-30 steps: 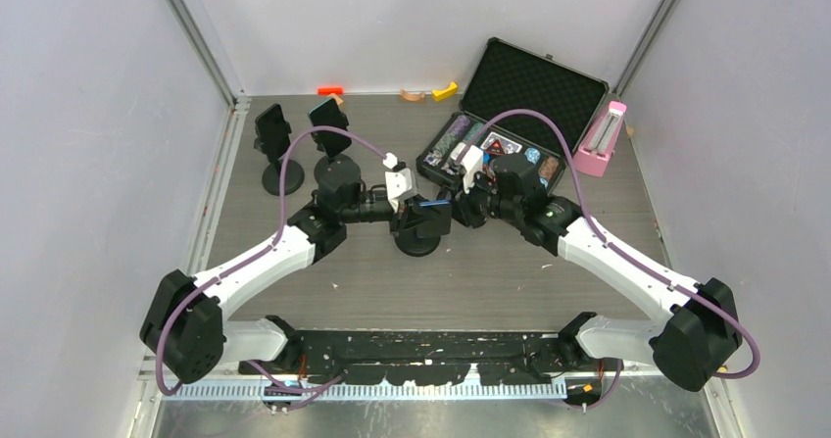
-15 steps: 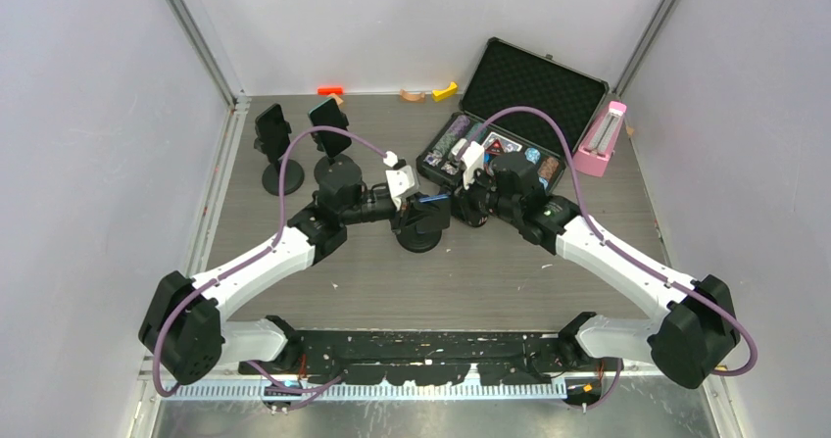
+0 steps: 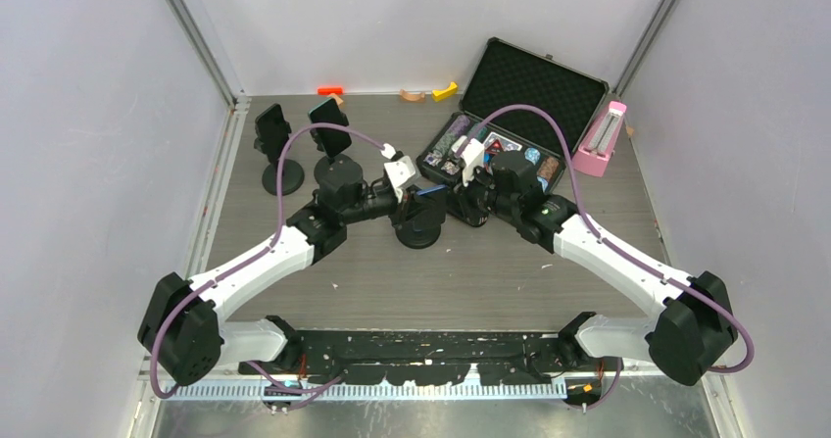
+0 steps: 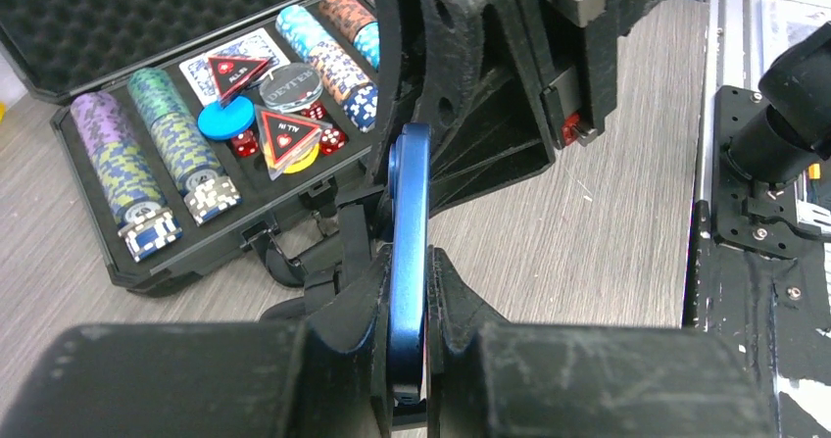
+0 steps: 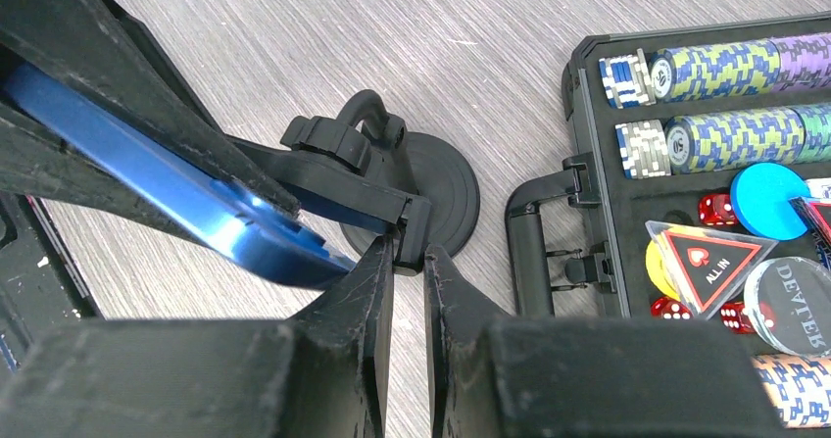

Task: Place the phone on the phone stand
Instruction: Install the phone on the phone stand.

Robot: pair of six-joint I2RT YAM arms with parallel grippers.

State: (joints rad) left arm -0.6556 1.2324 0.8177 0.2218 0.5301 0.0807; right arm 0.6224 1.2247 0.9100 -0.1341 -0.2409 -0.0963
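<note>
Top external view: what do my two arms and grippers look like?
Both match: white shells on the long links, black joints and bases. A purple cable loops along the left arm, another along the right arm. Each wrist carries a small white mount. The left gripper and right gripper have black, scuffed fingers. No markings visible.

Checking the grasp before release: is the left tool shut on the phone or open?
Shut. The left tool clamps both faces of the blue phone, held edge-on in the left wrist view.
</note>
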